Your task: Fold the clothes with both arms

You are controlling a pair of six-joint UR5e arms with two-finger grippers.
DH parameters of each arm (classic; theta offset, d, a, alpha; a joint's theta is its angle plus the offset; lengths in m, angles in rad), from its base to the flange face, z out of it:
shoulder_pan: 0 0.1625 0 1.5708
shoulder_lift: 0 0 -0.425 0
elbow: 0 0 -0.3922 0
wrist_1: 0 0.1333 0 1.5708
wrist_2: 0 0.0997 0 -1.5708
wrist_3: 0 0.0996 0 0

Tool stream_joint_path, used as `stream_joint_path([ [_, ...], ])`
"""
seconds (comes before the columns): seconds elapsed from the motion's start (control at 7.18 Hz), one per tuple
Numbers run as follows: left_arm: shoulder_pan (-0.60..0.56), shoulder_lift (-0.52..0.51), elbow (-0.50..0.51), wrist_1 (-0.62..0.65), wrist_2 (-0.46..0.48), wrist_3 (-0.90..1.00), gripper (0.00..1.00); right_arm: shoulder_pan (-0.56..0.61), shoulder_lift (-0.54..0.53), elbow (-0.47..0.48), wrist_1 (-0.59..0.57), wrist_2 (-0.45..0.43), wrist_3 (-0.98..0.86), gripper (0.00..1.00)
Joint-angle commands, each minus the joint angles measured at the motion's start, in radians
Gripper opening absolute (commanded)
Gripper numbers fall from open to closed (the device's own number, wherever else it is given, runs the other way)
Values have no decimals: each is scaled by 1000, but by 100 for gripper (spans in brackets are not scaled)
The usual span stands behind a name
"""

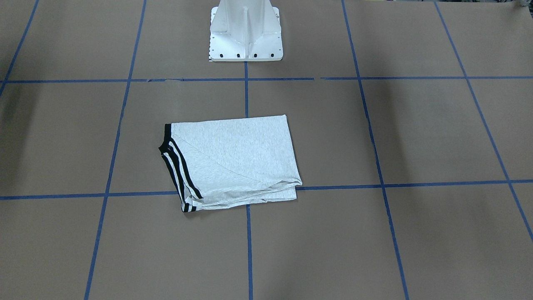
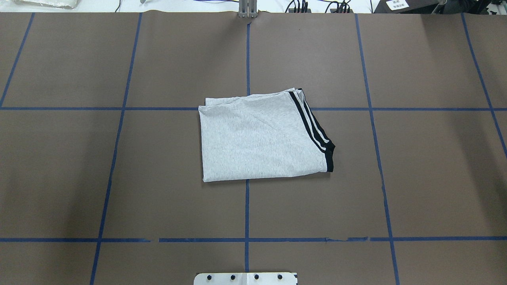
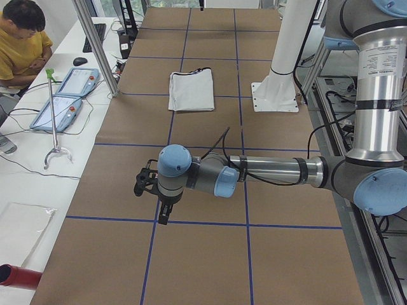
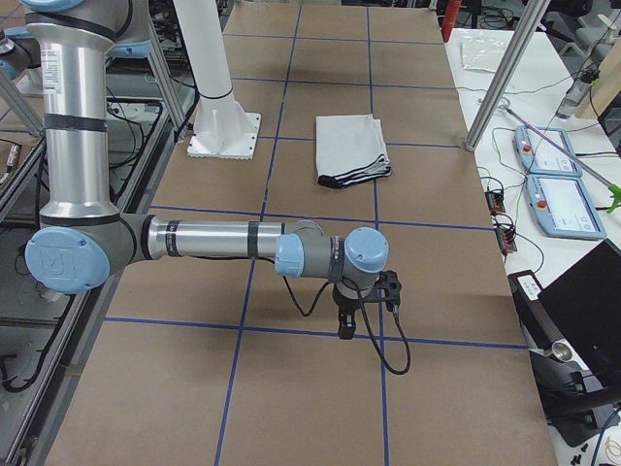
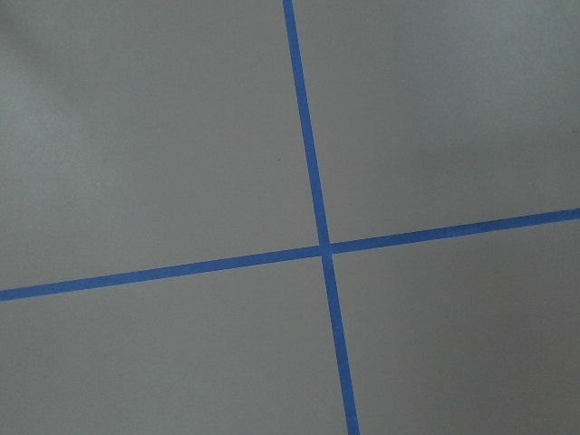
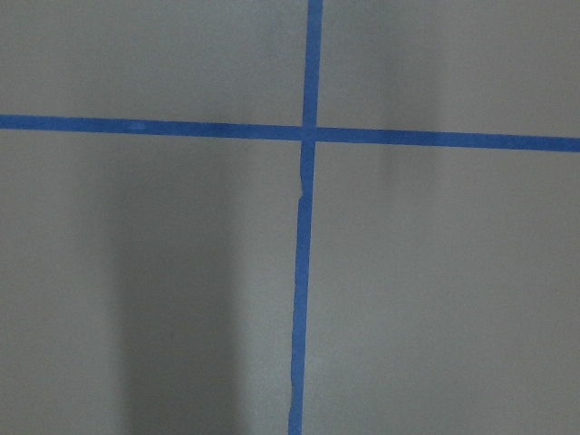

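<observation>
The grey T-shirt (image 2: 257, 138) lies folded into a flat rectangle at the table's middle, black shoulder stripes along one edge; its print is hidden. It also shows in the front view (image 1: 233, 158) and both side views (image 3: 191, 90) (image 4: 351, 146). No arm is near it. The left gripper (image 3: 164, 215) hangs over the table's left end, pointing down; I cannot tell if it is open. The right gripper (image 4: 345, 325) hangs over the right end; I cannot tell its state either. Both wrist views show only brown paper and blue tape.
The white pedestal base (image 1: 245, 33) stands behind the shirt. Blue tape lines (image 2: 247, 206) grid the brown table cover. A person in yellow (image 3: 22, 38) sits at a side table with teach pendants (image 3: 67, 95).
</observation>
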Motion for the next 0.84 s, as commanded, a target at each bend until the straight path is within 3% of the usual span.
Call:
stream_joint_path([
  [0.0,0,5,0,-18,-2,4,100,-1,0,-5,1,22,3,100],
  [0.56,2,26,-24,-71,-1,13,100,-1,17,6,4,17,3,100],
  [0.7,2,28,-23,-68,-1,12,100,1,19,46,3,16,4,100],
])
